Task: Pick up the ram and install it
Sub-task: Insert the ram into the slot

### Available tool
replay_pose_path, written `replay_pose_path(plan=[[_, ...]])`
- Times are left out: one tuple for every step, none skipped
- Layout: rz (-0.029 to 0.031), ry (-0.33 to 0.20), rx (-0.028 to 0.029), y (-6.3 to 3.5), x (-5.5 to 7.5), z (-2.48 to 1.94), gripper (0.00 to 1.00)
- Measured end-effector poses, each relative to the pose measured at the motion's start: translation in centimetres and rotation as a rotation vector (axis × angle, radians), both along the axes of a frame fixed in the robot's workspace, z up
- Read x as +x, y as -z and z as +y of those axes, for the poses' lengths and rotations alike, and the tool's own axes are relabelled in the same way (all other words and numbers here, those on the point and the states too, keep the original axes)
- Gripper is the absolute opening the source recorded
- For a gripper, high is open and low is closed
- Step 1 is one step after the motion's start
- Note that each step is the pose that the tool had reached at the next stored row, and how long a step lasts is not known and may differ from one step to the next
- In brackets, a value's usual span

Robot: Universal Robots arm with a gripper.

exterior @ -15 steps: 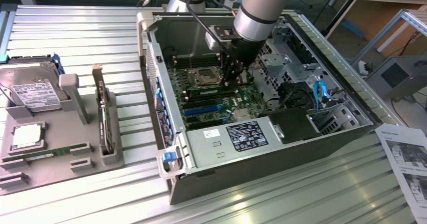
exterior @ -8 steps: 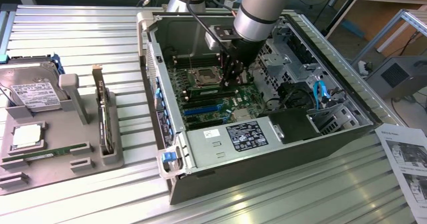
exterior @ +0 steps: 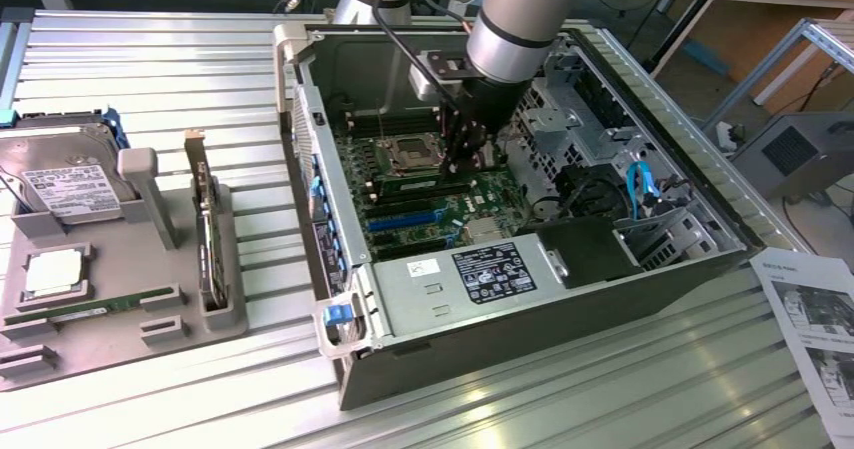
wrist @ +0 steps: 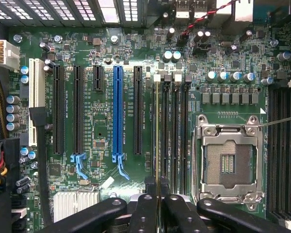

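Ram (wrist: 157, 131) edge-on in clamped gripper (wrist: 157, 188)

Labels on power supply (exterior: 430, 295) and hard drive (exterior: 67, 184) seem illegible.

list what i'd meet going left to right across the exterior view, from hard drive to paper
silver hard drive → upright dark expansion card → left wall of the open dark computer case → black pincer gripping the thin green ram stick → blue cable → white printed paper sheet
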State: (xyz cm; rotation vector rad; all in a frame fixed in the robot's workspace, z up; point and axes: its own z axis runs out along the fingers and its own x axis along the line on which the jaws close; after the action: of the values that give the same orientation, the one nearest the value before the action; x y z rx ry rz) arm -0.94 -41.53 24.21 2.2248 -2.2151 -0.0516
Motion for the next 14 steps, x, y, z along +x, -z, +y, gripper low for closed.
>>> replay_pose_path(plan=[[0.0000,0.000,0.0000,0.00,-0.02,0.00,0.13],[0.0000,0.000,0.0000,0.00,-0.02,0.00,0.13],[0.0000,0.000,-0.0001,0.00,-0.02,0.00,0.13],[0.0000,0.000,0.0000,0.00,-0.02,0.00,0.13],[-0.0001,0.000,-0.0001,0.00,-0.02,0.00,0.13],[0.0000,0.000,0.0000,0.00,-0.02,0.00,0.13],[0.0000,0.000,-0.0001,0.01,-0.03,0.00,0.13],[-0.0001,0.000,0.0002,0.08,-0.02,0.00,0.13],[-0.0001,0.000,0.0001,0.17,-0.02,0.00,0.13],[0.0001,0.000,-0.0002,0.18,-0.03,0.00,0.13],[0.0000,0.000,-0.0002,0.18,-0.03,0.00,0.13],[0.0000,0.000,-0.0002,0.19,-0.03,0.00,0.13],[0.0000,0.000,-0.0002,0.19,-0.03,0.00,0.13],[-0.0001,0.000,0.0000,0.20,-0.02,0.00,0.13]])
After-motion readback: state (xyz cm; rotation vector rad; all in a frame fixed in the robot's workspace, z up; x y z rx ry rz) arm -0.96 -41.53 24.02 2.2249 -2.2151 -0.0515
